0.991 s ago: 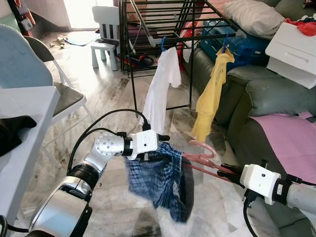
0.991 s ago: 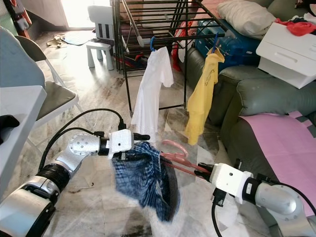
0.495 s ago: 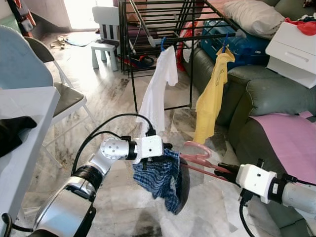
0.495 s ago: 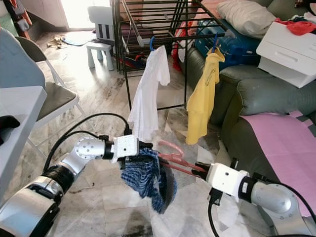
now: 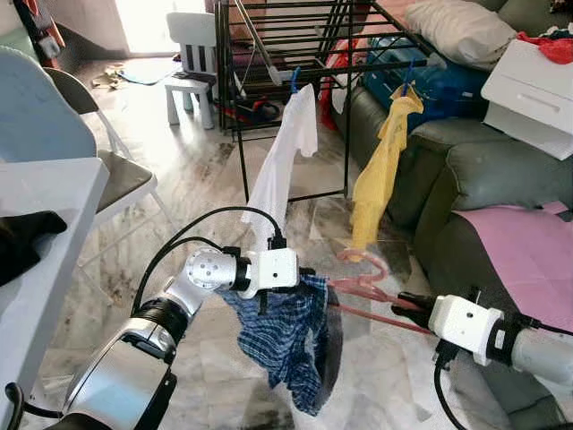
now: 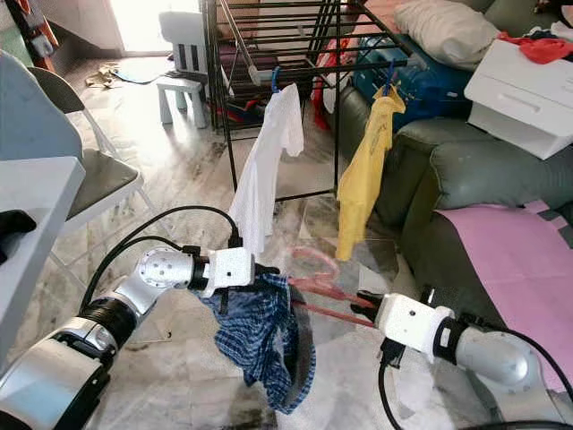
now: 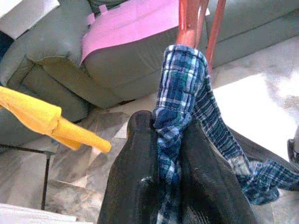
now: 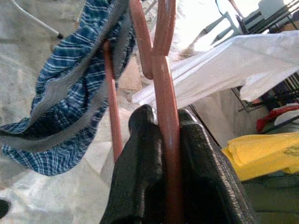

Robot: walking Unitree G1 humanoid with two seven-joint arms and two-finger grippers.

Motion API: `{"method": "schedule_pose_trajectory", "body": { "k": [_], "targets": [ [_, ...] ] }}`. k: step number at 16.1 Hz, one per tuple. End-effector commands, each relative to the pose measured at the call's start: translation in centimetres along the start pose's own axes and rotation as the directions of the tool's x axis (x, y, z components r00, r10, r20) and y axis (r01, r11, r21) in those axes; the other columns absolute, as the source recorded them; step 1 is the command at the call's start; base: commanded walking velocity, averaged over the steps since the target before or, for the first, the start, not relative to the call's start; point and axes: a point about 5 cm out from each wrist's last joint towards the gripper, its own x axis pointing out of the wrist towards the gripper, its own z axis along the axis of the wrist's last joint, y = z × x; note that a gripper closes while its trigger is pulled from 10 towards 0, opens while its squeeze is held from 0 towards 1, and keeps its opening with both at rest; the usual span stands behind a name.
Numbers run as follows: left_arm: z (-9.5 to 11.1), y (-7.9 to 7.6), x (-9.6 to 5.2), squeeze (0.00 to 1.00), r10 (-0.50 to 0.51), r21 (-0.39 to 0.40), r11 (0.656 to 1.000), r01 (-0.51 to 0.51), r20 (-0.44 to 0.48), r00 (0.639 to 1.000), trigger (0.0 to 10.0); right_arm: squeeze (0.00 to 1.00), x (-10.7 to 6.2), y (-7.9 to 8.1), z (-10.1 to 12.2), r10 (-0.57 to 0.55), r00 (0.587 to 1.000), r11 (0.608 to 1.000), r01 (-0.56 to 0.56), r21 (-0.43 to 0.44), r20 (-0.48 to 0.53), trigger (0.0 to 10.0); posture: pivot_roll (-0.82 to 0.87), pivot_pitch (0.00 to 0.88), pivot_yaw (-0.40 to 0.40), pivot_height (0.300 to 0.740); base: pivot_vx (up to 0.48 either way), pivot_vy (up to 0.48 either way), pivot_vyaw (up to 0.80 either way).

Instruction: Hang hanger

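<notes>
Hanger point(image 5: 367, 285), one, is being pinched by right gripper point(image 5: 400, 301); left gripper point(image 5: 304, 271) is clamping one plaid cloth point(image 5: 291, 336); two garments are hanging on rack point(image 5: 295, 40).

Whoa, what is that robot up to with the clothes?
It is getting a blue plaid garment ready to hang. The right gripper is shut on a pink hanger, and the left gripper is pinching the plaid cloth at the hanger's other end, low over the floor. Ahead stands a black drying rack with a white shirt and a yellow shirt already hanging from it. The plaid one is not on the rack yet.
</notes>
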Motion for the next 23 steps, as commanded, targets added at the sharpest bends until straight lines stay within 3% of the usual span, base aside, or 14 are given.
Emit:
{"method": "schedule_pose_trajectory", "body": {
  "k": [1, 2, 3, 14, 17, 18, 20, 21, 23],
  "targets": [
    [0.3, 0.4, 0.0, 0.0, 0.034, -0.029, 0.999, -0.033, 0.032, 0.999, 0.0, 0.0, 0.3, -0.3, 0.1, -0.02, 1.0, 1.0, 0.02, -0.017, 0.008, 10.0, 0.07, 0.0, -0.034, 0.74, 0.0, 0.0, 0.0],
    [0.3, 0.4, 0.0, 0.0, 0.039, -0.028, 0.999, -0.038, 0.03, 0.999, 0.0, 0.0, 0.3, -0.3, -0.1, -0.012, 1.0, 1.0, 0.012, -0.003, -0.002, 10.0, 0.07, 0.0, -0.038, 0.74, 0.0, 0.0, 0.0],
    [0.0, 0.5, -0.2, 0.0, 0.057, -0.046, 0.997, -0.056, 0.019, 0.998, 0.0, 1.0, 0.3, -0.5, -0.4, 0.004, 1.0, 0.998, -0.003, 0.057, -0.016, 10.0, 0.06, 0.0, -0.038, 0.74, 0.0, 0.0, 0.0],
    [-2.3, 1.4, -2.2, 0.0, 0.234, -0.128, 0.96, -0.249, -0.123, 0.964, 0.0, 1.0, -3.0, -2.6, -1.2, -0.035, 0.993, 0.998, 0.041, 0.05, -0.111, 10.0, 0.05, 0.0, -0.037, 0.74, 0.0, 0.0, 0.0],
    [-3.1, 2.1, -3.0, 0.0, 0.382, -0.197, 0.889, -0.414, -0.181, 0.906, 0.0, 1.0, -2.8, -3.4, -0.9, -0.157, 0.982, 0.982, 0.166, 0.088, -0.1, 10.0, 0.05, 0.0, -0.043, 0.74, 0.0, 0.0, 0.0],
    [-3.4, 2.4, -3.3, 0.0, 0.473, -0.296, 0.811, -0.505, -0.178, 0.863, 0.0, 1.0, -2.0, -2.8, -0.8, -0.228, 0.97, 0.956, 0.239, 0.169, -0.08, 10.0, 0.05, 0.0, -0.046, 0.74, 0.0, 0.0, 0.0],
    [-3.2, 2.6, -3.3, 0.0, 0.513, -0.4, 0.756, -0.518, -0.128, 0.849, 0.0, 1.0, -0.8, -1.6, -0.8, -0.261, 0.963, 0.931, 0.27, 0.247, -0.066, 10.0, 0.06, 0.0, -0.049, 0.74, 0.0, 0.0, 0.0],
    [-2.3, 3.0, -2.9, 0.0, 0.512, -0.461, 0.753, -0.469, -0.038, 0.858, 0.0, 1.0, 0.5, -0.9, -0.7, -0.315, 0.948, 0.888, 0.312, 0.337, -0.046, 10.0, 0.07, 0.0, -0.051, 0.74, 0.0, 0.0, 0.0],
    [-0.2, 3.6, -2.5, 0.0, 0.461, -0.47, 0.808, -0.354, 0.132, 0.878, 0.0, 1.0, 1.8, -0.6, -1.0, -0.374, 0.926, 0.841, 0.363, 0.4, -0.055, 10.0, 0.07, 0.0, -0.053, 0.74, 0.0, 0.0, 0.0]
  ]
}}
